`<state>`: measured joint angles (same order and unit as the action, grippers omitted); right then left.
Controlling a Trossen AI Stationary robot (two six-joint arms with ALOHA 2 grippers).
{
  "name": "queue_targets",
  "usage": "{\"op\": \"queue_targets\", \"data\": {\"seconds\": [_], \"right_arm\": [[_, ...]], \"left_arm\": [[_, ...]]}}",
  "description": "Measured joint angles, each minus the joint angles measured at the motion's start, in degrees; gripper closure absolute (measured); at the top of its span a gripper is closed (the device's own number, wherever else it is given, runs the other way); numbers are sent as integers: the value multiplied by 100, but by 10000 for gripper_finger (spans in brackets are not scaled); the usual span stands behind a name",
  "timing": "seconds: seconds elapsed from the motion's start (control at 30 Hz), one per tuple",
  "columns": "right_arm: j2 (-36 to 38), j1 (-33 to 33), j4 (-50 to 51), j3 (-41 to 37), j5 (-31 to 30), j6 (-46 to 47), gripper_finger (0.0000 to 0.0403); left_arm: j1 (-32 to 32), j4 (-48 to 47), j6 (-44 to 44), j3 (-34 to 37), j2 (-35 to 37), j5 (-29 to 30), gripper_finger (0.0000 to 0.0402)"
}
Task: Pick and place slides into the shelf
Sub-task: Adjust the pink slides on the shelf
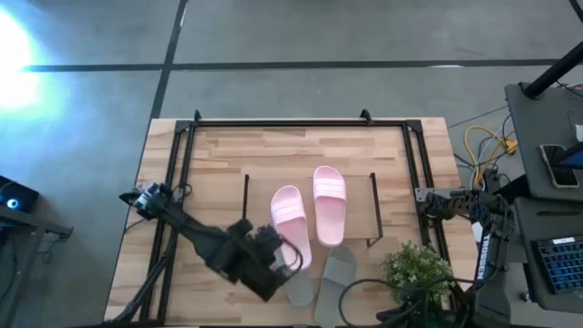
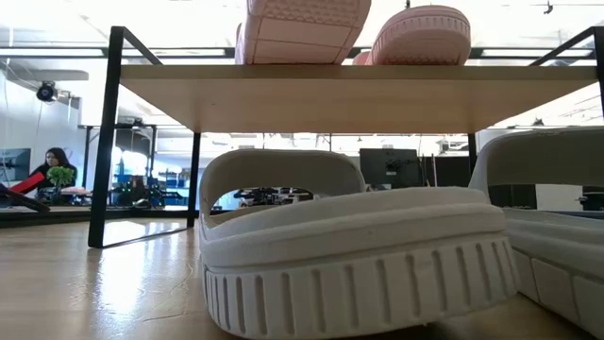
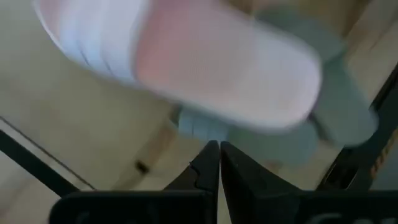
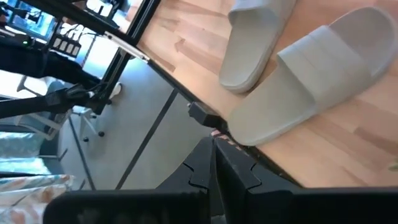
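Note:
Two pale pink slides lie on the shelf's wooden top; the left one juts over the shelf's near edge. In the low view their soles show above the plank. Two grey-green slides rest sole-down on the table in front of the shelf. My left gripper is shut and hovers just short of the jutting pink slide's near end. At the table's near right my right gripper is shut, apart from the grey-green slides.
A larger black tube frame runs around the table top. A small green plant stands at the near right corner. A desk with a keyboard is beyond the right edge. A person sits far off in the room.

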<state>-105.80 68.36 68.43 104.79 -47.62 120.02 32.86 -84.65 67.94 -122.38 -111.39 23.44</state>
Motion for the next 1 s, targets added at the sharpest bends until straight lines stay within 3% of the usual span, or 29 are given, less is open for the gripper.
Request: {"op": "queue_targets", "data": {"seconds": [0.17, 0.33, 0.5, 1.0], "right_arm": [[0, 0, 404, 0, 2, 191, 392], [2, 0, 486, 0, 2, 306, 392], [2, 2, 461, 0, 2, 408, 392], [2, 0, 465, 0, 2, 523, 392]], "left_arm": [[151, 160, 270, 600, 9, -64, 401], [-169, 306, 36, 914, -3, 69, 401], [-606, 360, -471, 901, 0, 262, 401], [-1465, 1042, -1904, 885, 0, 57, 401]]}}
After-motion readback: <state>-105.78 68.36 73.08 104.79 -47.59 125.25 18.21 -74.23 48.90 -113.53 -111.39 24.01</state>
